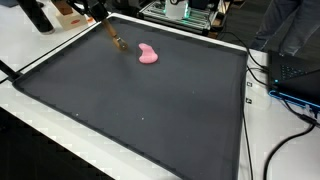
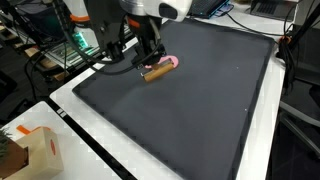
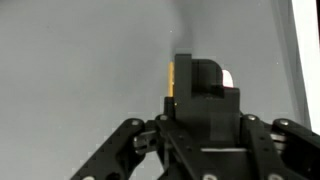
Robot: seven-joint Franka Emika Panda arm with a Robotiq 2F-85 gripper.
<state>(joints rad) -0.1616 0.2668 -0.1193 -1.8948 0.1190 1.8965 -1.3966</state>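
My gripper [image 2: 149, 60] hangs over the far part of a dark mat [image 2: 190, 110] and is shut on a brown wooden stick [image 2: 155, 72]. In an exterior view the stick [image 1: 115, 40] slants down from the gripper [image 1: 101, 20], with its low end close to the mat. A small pink lump [image 1: 148, 55] lies on the mat right beside the stick's end and also shows in an exterior view [image 2: 171, 62]. In the wrist view the shut fingers [image 3: 200, 82] hide most of the stick; only an orange edge [image 3: 171, 80] shows.
The mat sits on a white table [image 1: 275, 135]. Cables [image 1: 290, 95] and a laptop lie beside the mat. A metal rack with equipment [image 1: 185, 12] stands beyond the far edge. A cardboard box [image 2: 30, 150] sits on the table corner.
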